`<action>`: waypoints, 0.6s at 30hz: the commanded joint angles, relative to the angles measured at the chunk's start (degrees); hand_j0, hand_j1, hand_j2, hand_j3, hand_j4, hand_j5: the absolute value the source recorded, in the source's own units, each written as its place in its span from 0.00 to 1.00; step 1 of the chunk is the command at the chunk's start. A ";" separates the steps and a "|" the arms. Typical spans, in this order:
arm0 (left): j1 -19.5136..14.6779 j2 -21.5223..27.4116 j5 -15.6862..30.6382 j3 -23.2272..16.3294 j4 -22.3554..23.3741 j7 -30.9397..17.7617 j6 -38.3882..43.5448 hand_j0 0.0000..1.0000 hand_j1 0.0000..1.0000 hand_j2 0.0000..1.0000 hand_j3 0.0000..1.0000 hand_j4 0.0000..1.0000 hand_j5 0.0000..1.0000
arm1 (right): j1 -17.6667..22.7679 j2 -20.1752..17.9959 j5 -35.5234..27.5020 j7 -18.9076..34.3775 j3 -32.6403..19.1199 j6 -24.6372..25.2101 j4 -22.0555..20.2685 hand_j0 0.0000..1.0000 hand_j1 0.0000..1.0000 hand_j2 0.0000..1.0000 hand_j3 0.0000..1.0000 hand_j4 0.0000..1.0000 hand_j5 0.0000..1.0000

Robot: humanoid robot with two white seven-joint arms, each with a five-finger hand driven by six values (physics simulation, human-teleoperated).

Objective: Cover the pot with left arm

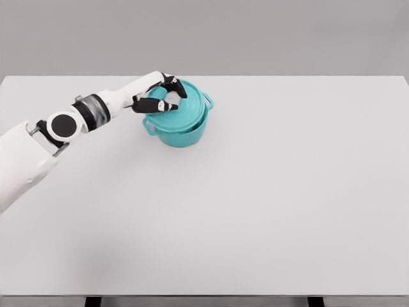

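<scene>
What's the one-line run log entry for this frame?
left hand: on lid, fingers curled over it | lid: on teal pot, looks slightly tilted | pot: upright on white table | right arm: out of view

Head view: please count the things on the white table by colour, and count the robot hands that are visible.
Teal: 2, the pot and the lid on top of it
White table: 1
Robot hands: 1, the left hand, with fingers curled over the lid
Total: 4

White table (255,204); teal pot (182,131) standing on it.
</scene>
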 commanded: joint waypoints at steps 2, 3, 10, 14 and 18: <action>0.00 -0.27 0.14 -0.67 0.66 0.02 0.04 0.46 0.46 0.46 0.46 0.46 0.46 | 0.00 0.00 0.00 0.01 0.04 0.01 -0.02 1.00 1.00 1.00 1.00 1.00 1.00; 0.00 -0.27 0.14 -0.67 0.74 0.02 0.04 0.46 0.46 0.46 0.46 0.46 0.46 | 0.00 0.00 0.00 0.01 0.04 0.01 -0.02 1.00 1.00 1.00 1.00 1.00 1.00; -0.53 -0.62 0.14 -0.93 1.36 -0.86 0.04 0.46 0.46 0.46 0.46 0.46 0.46 | 0.00 0.00 0.00 0.01 -0.04 -0.07 -0.02 1.00 1.00 1.00 1.00 1.00 1.00; -0.62 -0.88 0.14 -1.02 1.45 -0.86 0.04 0.46 0.46 0.46 0.46 0.46 0.46 | 0.00 0.00 0.00 0.01 0.04 0.01 -0.02 1.00 1.00 1.00 1.00 1.00 1.00; -0.70 -1.41 -0.04 -1.02 2.06 -0.86 0.04 0.46 0.46 0.46 0.46 0.46 0.46 | 0.00 0.00 0.00 0.01 0.04 0.01 -0.02 1.00 1.00 1.00 1.00 1.00 1.00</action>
